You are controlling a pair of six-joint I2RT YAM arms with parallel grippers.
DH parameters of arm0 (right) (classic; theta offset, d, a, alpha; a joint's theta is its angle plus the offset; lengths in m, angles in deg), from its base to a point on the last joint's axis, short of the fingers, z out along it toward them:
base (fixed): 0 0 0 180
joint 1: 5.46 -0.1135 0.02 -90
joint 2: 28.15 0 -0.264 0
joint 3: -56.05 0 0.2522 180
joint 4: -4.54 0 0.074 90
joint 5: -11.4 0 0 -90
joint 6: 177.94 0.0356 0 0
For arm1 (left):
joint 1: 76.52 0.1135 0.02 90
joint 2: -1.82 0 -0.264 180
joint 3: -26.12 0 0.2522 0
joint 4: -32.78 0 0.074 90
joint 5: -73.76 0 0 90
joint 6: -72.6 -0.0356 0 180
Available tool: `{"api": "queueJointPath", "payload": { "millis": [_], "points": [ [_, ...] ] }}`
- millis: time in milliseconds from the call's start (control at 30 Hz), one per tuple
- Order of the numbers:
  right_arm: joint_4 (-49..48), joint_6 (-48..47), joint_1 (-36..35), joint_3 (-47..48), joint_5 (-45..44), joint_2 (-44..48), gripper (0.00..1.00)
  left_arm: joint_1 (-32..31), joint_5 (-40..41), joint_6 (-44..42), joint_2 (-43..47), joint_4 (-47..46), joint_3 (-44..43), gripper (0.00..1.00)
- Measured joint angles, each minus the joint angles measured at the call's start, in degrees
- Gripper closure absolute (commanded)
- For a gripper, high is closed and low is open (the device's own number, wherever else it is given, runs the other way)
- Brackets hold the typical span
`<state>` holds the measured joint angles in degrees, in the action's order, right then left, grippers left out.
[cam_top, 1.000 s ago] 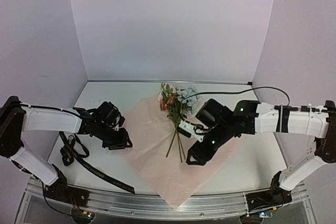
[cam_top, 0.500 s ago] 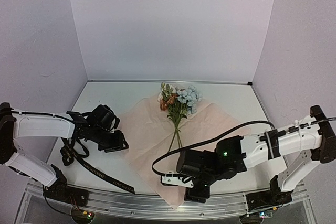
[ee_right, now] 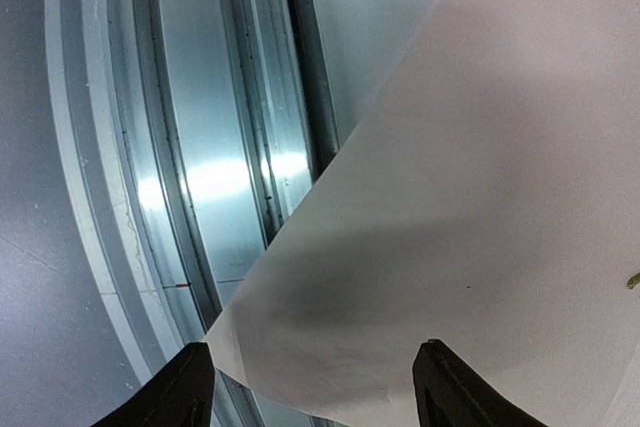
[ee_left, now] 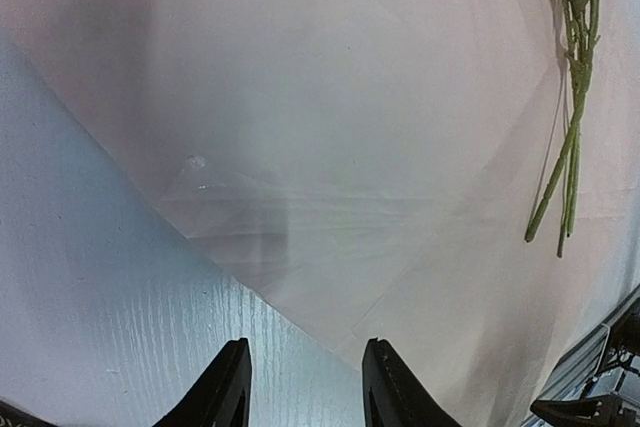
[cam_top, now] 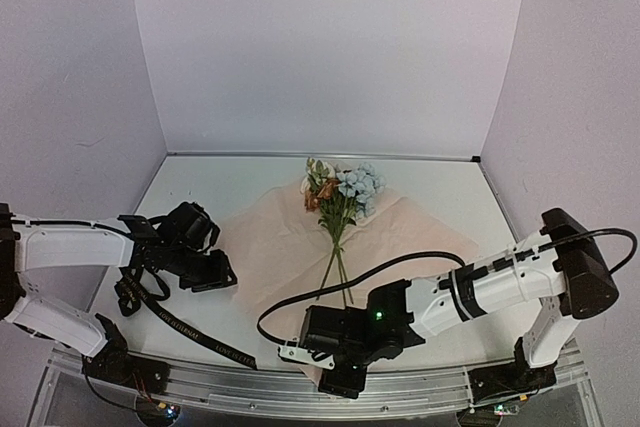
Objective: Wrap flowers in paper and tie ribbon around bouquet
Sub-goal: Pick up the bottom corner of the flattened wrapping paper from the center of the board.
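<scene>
The paper [cam_top: 275,247] lay flat as a diamond on the worktop [cam_top: 200,182], its near corner overhanging the metal rail [ee_right: 200,177] under my right hand [cam_top: 338,375], which was spread wide and empty; closing there might, I judged, tear the thin sheet or strike the rail. The flowers [cam_top: 340,197] lay loose on its far half, stems toward me, so a tug at that corner could roll them off centre. My left hand [cam_top: 208,272], part spread and empty, hovered at the sheet's left edge, with the ribbon [cam_top: 175,325] heaped just beside it, liable to snag.
</scene>
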<state>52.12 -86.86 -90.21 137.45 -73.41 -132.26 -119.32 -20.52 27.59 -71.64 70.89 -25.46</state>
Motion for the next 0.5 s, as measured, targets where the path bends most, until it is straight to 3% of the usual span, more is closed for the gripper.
{"api": "queueJointPath", "payload": {
  "millis": [300,400,500],
  "points": [
    [-0.38,3.27,-0.81,0.0,1.69,-2.24,0.36,0.0,0.05,-0.11,0.04,0.22,0.08,0.6],
    [-0.39,3.54,-0.81,0.0,1.7,-3.0,0.43,0.0,0.19,-0.15,-0.06,0.25,0.08,0.6],
    [-0.42,3.53,-0.81,0.0,1.64,-3.15,0.59,0.0,0.41,-0.17,-0.39,0.26,0.06,0.6]
  ]
}}
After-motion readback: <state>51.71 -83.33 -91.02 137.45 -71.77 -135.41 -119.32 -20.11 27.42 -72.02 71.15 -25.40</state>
